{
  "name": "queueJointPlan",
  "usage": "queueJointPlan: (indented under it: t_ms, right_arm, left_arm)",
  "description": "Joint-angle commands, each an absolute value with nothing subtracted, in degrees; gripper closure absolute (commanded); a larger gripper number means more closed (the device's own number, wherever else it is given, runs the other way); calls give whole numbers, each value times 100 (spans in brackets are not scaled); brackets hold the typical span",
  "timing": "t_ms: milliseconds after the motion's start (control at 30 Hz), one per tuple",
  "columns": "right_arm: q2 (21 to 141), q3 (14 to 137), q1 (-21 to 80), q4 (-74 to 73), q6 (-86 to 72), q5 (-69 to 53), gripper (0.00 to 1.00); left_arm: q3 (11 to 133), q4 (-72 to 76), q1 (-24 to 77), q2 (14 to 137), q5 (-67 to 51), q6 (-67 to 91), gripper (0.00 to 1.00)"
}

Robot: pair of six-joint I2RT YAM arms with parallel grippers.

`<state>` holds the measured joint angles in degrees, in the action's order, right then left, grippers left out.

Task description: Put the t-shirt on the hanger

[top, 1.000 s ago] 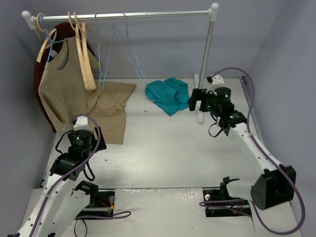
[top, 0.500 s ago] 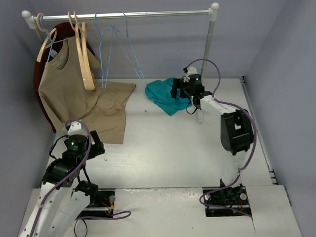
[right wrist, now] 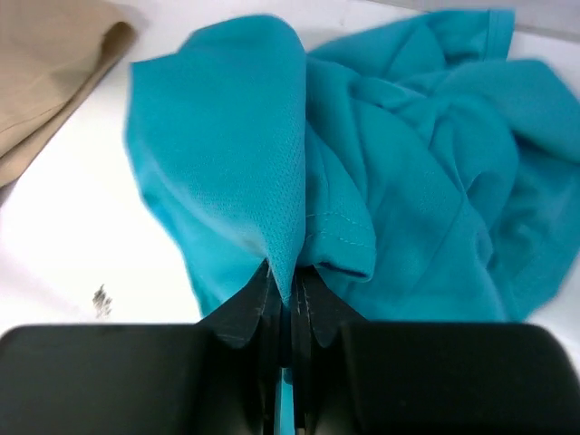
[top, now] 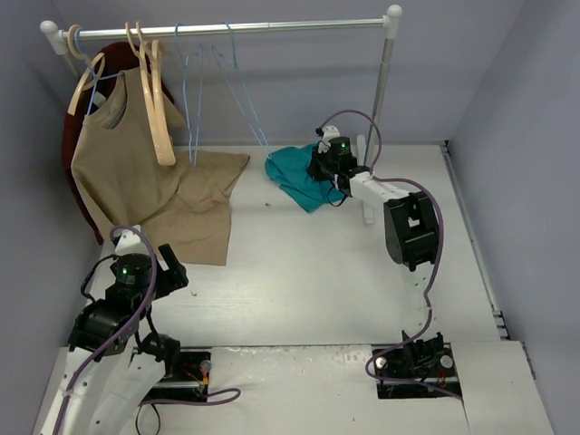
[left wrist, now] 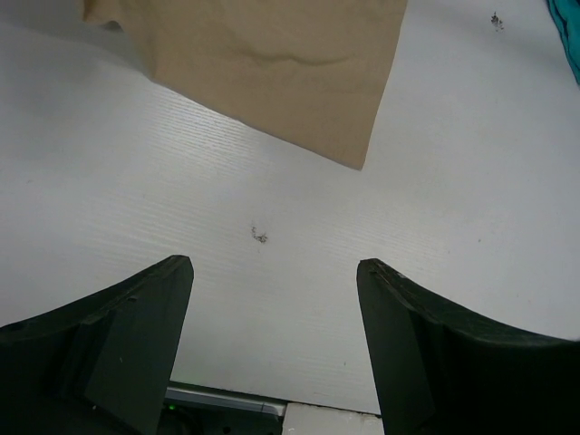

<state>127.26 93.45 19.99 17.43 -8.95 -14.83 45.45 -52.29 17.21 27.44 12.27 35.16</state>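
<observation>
The grey-blue walls close in on three sides of a white ribbed bench point(top: 299, 272), and only the overhead view takes in the whole of it. That view also shows the metal clothes rail point(top: 272, 26) across the back. A tan sleeveless top point(top: 118, 154) hangs from the rail on a wooden hanger point(top: 161, 118), with a dark red garment point(top: 77, 127) behind it. Below, a tan cloth point(top: 204, 204) lies flat on the bench, its corner also showing at the top of the left wrist view. The t-shirt point(top: 294, 172) sits crumpled on the bench near the rail's right post, its left edge just below the tips of the wire hangers point(top: 187, 100), which hang bare on the rail just right of the wooden ones. From above, the right gripper point(top: 319, 168) seems merely to cover the t-shirt's right edge. The right wrist view shows more: the right gripper point(right wrist: 288, 290) is pinched tight on a raised fold of teal cloth point(right wrist: 408, 163), the jaws nearly meeting. The left gripper point(top: 168, 267) is near its own base at the bench's front left. Its wrist view shows the left gripper point(left wrist: 276, 272) spread wide over bare bench with nothing between the jaws. A small dark speck point(left wrist: 259, 236) lies on the surface ahead of them.
</observation>
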Motion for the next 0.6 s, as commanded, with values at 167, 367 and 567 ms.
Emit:
queueJointPlan:
  t_ms: [167,367,567]
  right_arm:
    - [9574,8685,2689,986,570,-1248,100]
    - [7324,7323,2927,-278,502,-906,100]
    - [5319,5961,2944,-1544,-165,-327,61]
  left_arm:
    - [4825,-4501,1723,3269,976,3489,27]
    - [4702,-4027,1731,3612,668,3498,27]
    - [4518,-3736,1749,3832,422,3647,27]
